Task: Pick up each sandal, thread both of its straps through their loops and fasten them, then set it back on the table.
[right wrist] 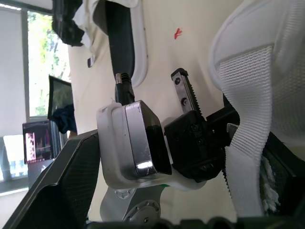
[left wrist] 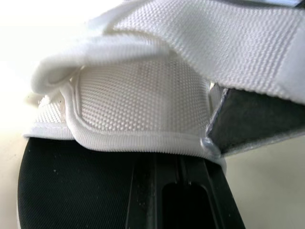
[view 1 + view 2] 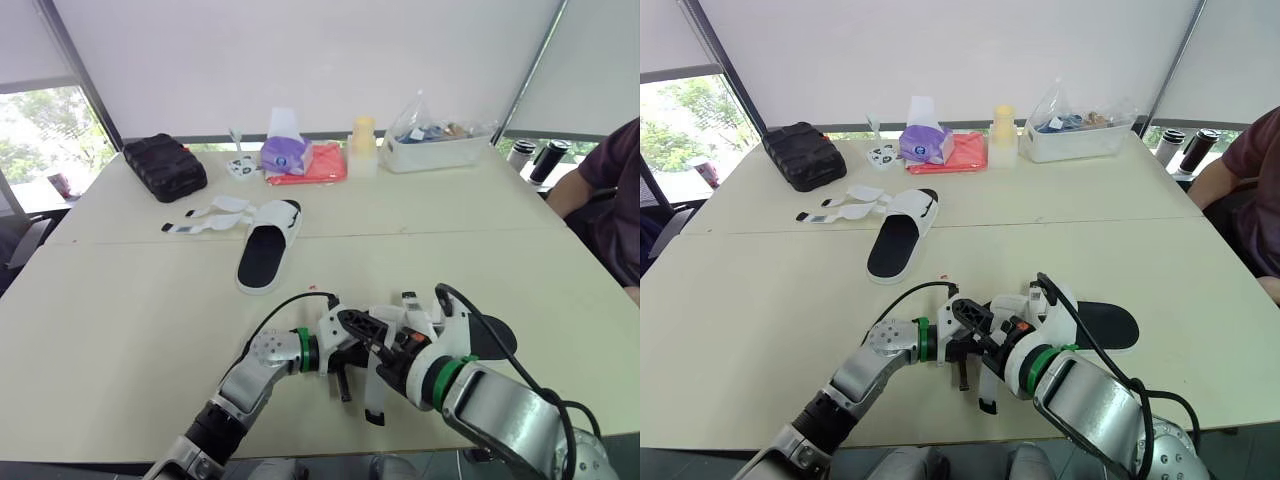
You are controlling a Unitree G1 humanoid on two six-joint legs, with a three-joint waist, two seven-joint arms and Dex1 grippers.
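Near sandal (image 3: 1110, 325) at table (image 3: 130, 330) front, long axis left-right, sole end toward our right. Left gripper (image 3: 352, 345) and right gripper (image 3: 398, 345) meet at strap end; we cannot tell the left's grip; the right is open. Loose strap (image 3: 374, 398) hangs just beside left gripper. Second sandal (image 3: 268, 245) well apart, farther back.

I read white woven-cloth sandal strap (image 2: 157, 90): coarse weave, matt | black sandal footbed (image 2: 71, 191): finely grained, matt | cream desk (image 3: 120, 330): smooth
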